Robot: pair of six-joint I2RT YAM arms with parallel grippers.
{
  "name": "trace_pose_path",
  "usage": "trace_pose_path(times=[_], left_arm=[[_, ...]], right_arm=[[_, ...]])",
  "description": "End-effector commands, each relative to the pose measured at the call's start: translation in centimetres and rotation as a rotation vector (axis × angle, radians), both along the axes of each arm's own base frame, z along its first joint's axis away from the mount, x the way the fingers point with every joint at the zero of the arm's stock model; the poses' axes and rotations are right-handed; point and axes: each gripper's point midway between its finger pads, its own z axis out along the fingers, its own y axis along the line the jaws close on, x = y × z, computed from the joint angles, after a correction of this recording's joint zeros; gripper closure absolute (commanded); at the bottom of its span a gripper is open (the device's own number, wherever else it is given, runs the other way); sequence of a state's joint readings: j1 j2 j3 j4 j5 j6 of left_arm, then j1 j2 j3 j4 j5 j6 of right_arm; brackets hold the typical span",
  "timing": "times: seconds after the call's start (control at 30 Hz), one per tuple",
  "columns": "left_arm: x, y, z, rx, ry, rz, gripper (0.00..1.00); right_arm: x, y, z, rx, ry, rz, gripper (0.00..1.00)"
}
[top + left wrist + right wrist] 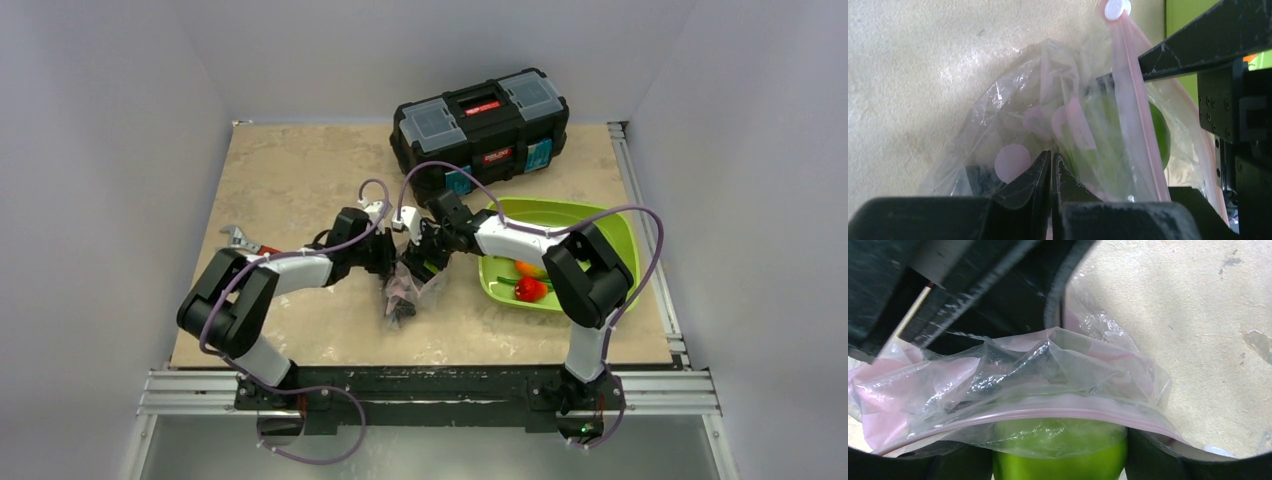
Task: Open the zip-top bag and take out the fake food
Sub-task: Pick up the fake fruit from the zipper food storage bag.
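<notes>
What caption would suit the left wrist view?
Left gripper shut on the zip-top bag, green fake fruit inside.

Crinkled zip-top bag (1048,370), pink strip (1048,413) across a green apple (1063,460), beige tabletop (1198,315) behind

Left arm (300,268) and right arm (520,240) bent inward, wrists close, left jaws pinched shut on bag (998,115), right jaws spread wide

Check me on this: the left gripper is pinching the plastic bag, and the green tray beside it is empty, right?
Not empty. The left gripper does pinch the plastic bag, but the green tray holds an orange and a red pepper, as the top view shows.
</notes>
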State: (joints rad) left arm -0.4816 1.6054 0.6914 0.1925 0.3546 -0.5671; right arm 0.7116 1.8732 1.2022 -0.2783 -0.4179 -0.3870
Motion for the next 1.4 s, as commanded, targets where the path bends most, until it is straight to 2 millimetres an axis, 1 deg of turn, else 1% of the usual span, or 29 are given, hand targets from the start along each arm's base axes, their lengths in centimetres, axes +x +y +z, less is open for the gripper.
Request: trace_pose_path(times=[0.0, 0.03, 0.1, 0.13, 0.2, 0.27, 0.37, 0.43, 0.67, 0.77, 0.87, 0.97, 1.13, 1.2, 1.3, 1.37], left_arm=[[0.0, 0.6, 2.3, -0.032, -0.049, 0.025, 0.93], [0.0, 0.7, 2.8, -0.035, -0.061, 0.027, 0.91], [-0.2, 1.2, 3.9, -0.038, -0.09, 0.041, 0.81], [-0.3, 1.5, 4.5, -0.037, -0.106, 0.046, 0.75], [-0.6, 2.2, 5.7, -0.034, -0.146, 0.062, 0.62], [-1.1, 3.1, 6.7, -0.028, -0.18, 0.081, 0.5], [-2.1, 4.2, 7.7, -0.025, -0.221, 0.107, 0.39], [-2.9, 5.0, 8.1, -0.027, -0.234, 0.127, 0.33], [-5.3, 7.0, 8.3, -0.069, -0.261, 0.213, 0.21], [-6.5, 8.0, 7.5, -0.065, -0.237, 0.249, 0.14], [-7.2, 8.4, 7.3, -0.087, -0.229, 0.274, 0.08], [-8.0, 8.3, 6.7, -0.117, -0.213, 0.273, 0.06], [-9.0, 7.5, 5.8, -0.169, -0.181, 0.235, 0.06], [-9.0, 6.9, 6.1, -0.201, -0.197, 0.205, 0.06], [-9.6, 5.7, 6.3, -0.252, -0.201, 0.13, 0.06], [-9.9, 5.1, 5.9, -0.264, -0.183, 0.097, 0.06]], right_arm=[[1.1, -1.4, 0.2, -0.069, -0.063, -0.004, 0.41], [0.8, -1.2, 0.4, -0.058, -0.051, 0.015, 0.53], [-0.3, -0.5, 1.1, -0.01, -0.019, 0.067, 0.7], [-0.8, -0.1, 1.8, 0.024, -0.004, 0.091, 0.78], [-1.9, 0.4, 3.2, 0.084, 0.028, 0.134, 0.9], [-2.8, 0.6, 4.7, 0.146, 0.055, 0.167, 0.94], [-3.2, 0.3, 6.2, 0.22, 0.098, 0.185, 0.96], [-3.3, -0.1, 6.8, 0.257, 0.131, 0.187, 0.97], [-3.1, -1.2, 6.8, 0.278, 0.156, 0.179, 0.97], [-2.6, -1.8, 6.9, 0.268, 0.133, 0.165, 0.97], [-2.1, -2.5, 7.2, 0.258, 0.101, 0.156, 0.97], [-2.1, -2.9, 7.3, 0.252, 0.09, 0.156, 0.97], [-2.0, -3.5, 7.7, 0.247, 0.075, 0.162, 0.97], [-2.2, -3.8, 7.7, 0.245, 0.077, 0.166, 0.97], [-2.4, -4.0, 7.7, 0.252, 0.088, 0.167, 0.97], [-2.8, -3.9, 7.8, 0.267, 0.106, 0.176, 0.98]])
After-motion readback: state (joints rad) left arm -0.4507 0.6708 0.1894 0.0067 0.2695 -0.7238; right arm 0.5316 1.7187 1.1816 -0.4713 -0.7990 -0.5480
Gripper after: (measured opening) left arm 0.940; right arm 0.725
